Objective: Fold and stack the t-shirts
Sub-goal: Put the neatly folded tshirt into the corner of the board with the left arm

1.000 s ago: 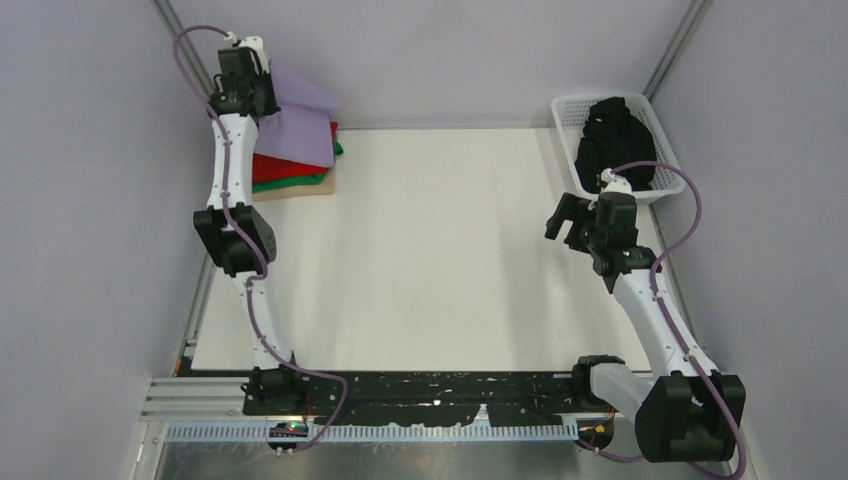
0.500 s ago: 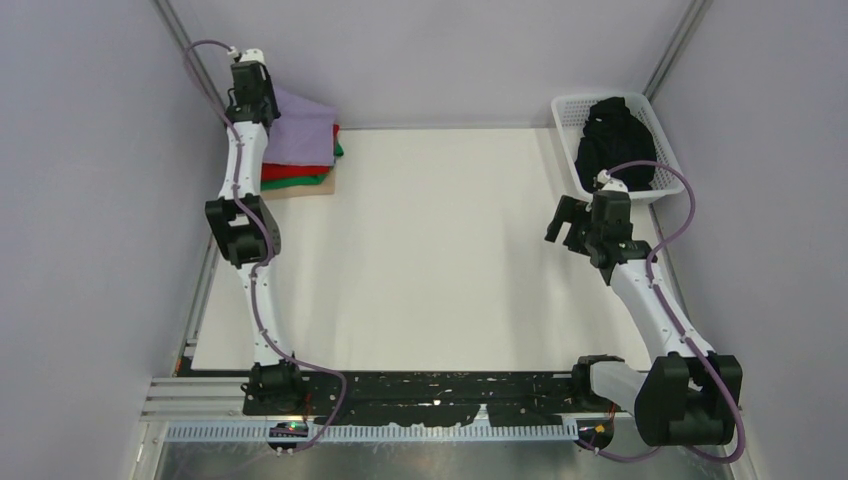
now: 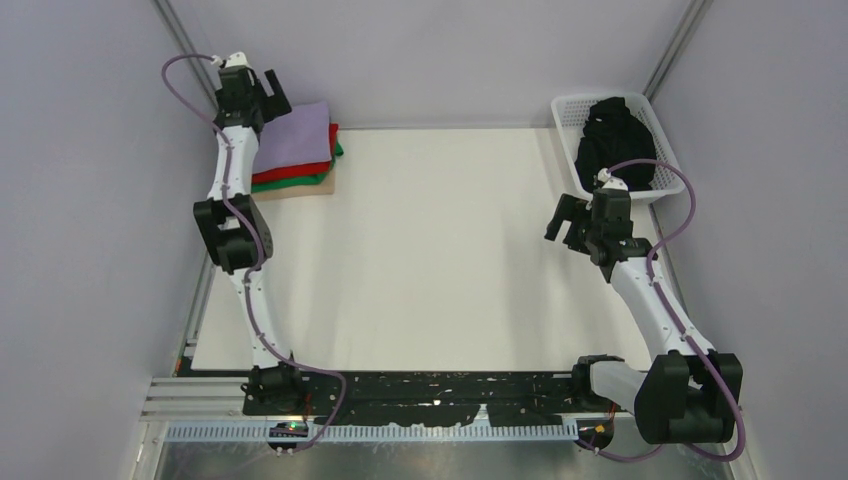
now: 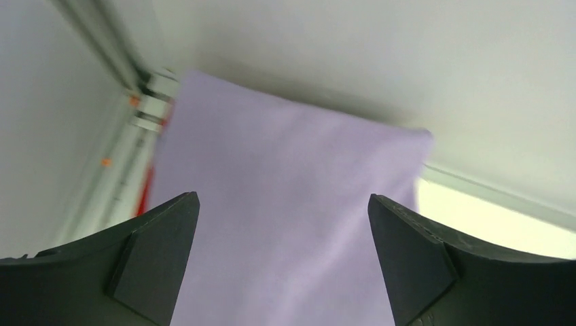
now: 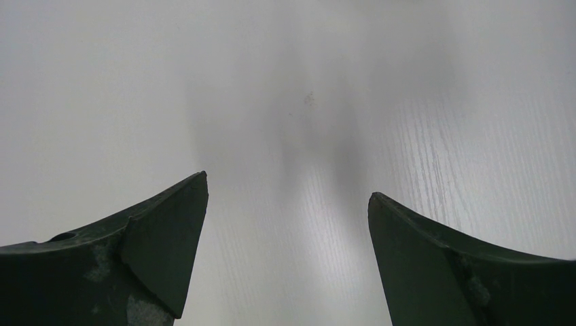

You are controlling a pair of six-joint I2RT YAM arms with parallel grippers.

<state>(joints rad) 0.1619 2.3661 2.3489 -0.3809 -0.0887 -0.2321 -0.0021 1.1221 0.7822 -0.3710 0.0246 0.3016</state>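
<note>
**Robot arms are stacking folded tees at the counter's (image 3: 430,250) far left corner**

Nearest, the right pincer (image 5: 286,187) is hovering wide open over bare counter, gripping nothing. Just beyond it, the black tee (image 3: 612,135) is lying heaped in the white basket (image 3: 565,105). Farthest off, the left pincer (image 4: 282,200) is hanging above the lavender tee (image 3: 300,135), jaws spread wide and empty. The tee is lying folded atop the red tee (image 3: 285,170) and green tee (image 3: 338,150). The release looks complete. The left arm should lift straight up so it does not drag the top fold, leaving the right free to fetch the black tee.
</note>
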